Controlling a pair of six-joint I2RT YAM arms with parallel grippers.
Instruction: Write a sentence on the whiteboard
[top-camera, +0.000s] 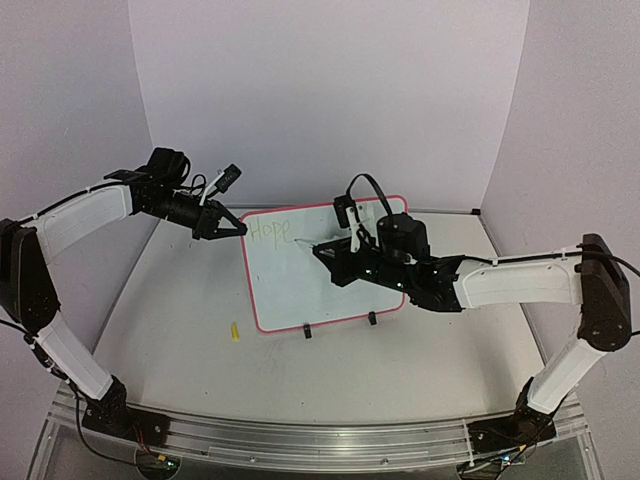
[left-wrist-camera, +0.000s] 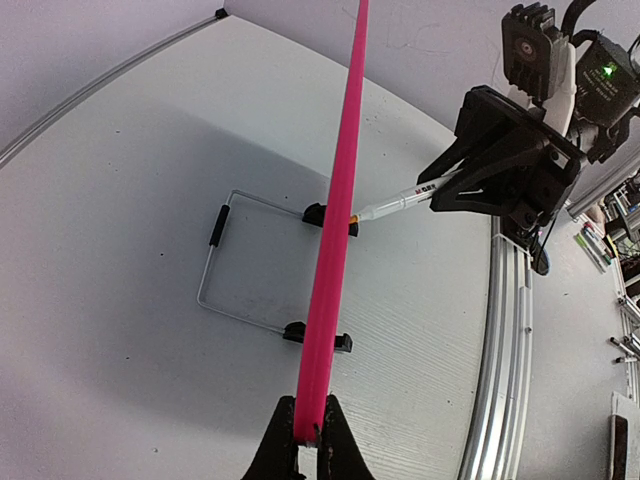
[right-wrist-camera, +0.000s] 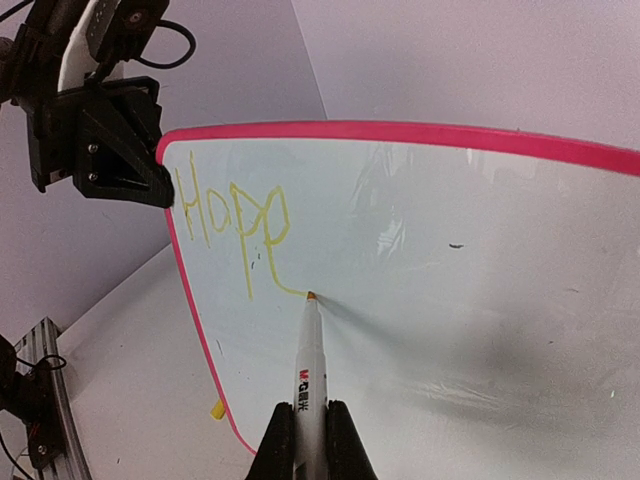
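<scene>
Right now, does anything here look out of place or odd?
A small yellow piece, maybe a pen cap, lies loose on the table by the whiteboard's near left corner. The stroke trailing down from "Hope" is just the tail of the "e", still being written.

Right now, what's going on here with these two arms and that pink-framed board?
The left gripper is shut on the upper left corner of the whiteboard, steadying it where it stands on the table. The right gripper holds a marker, tip touching the board face. So far the sentence reads only "Hope" in yellow, with a stroke trailing from the last letter to the tip. A small yellow piece, perhaps the marker's cap, lies on the table near the board's lower left corner.
</scene>
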